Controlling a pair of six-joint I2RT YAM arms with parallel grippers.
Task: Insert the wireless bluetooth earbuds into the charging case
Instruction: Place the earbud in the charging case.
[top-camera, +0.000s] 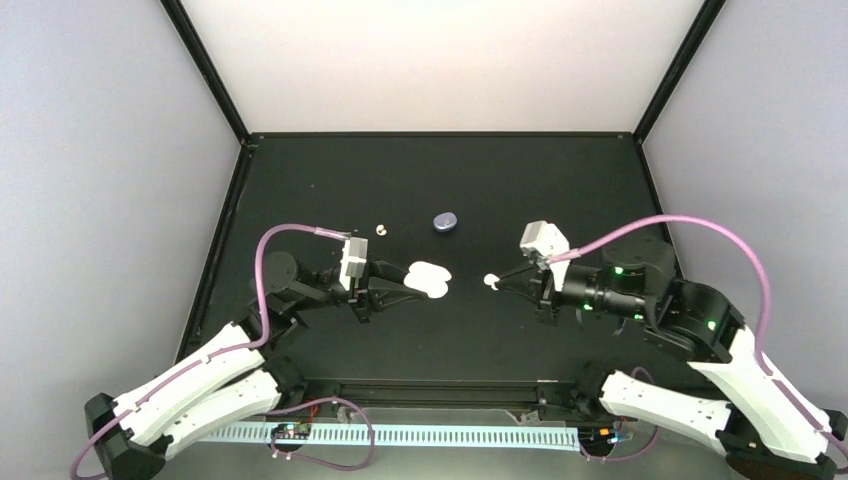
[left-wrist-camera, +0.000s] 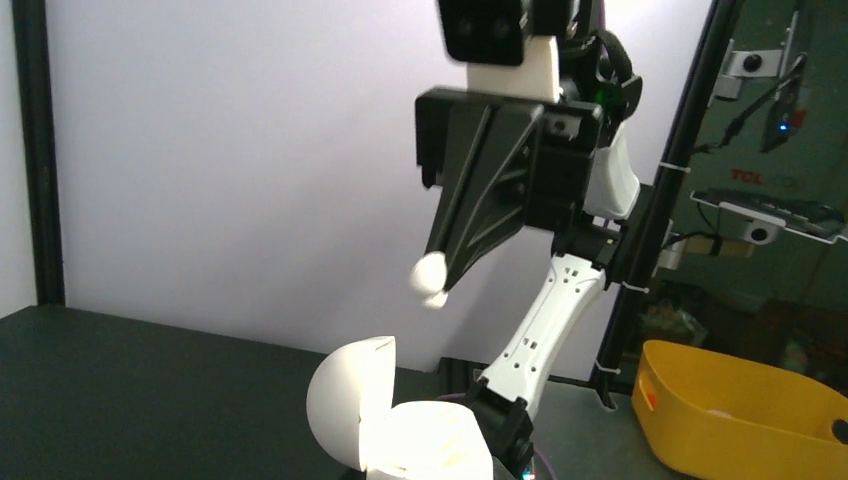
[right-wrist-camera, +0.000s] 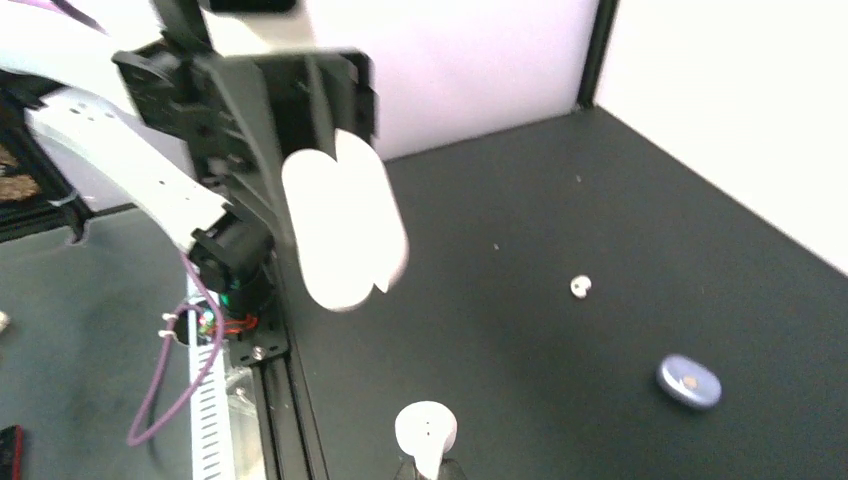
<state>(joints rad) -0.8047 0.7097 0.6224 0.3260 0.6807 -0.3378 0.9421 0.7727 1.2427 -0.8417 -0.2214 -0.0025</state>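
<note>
Left gripper clamped on open white charging case, right gripper pinching 1 white earbud, 2nd earbud loose beside a lilac oval, perhaps another case

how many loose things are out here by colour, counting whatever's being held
white case: 1
white bud: 2, the other one held
lilac oval: 1
total: 4
</note>
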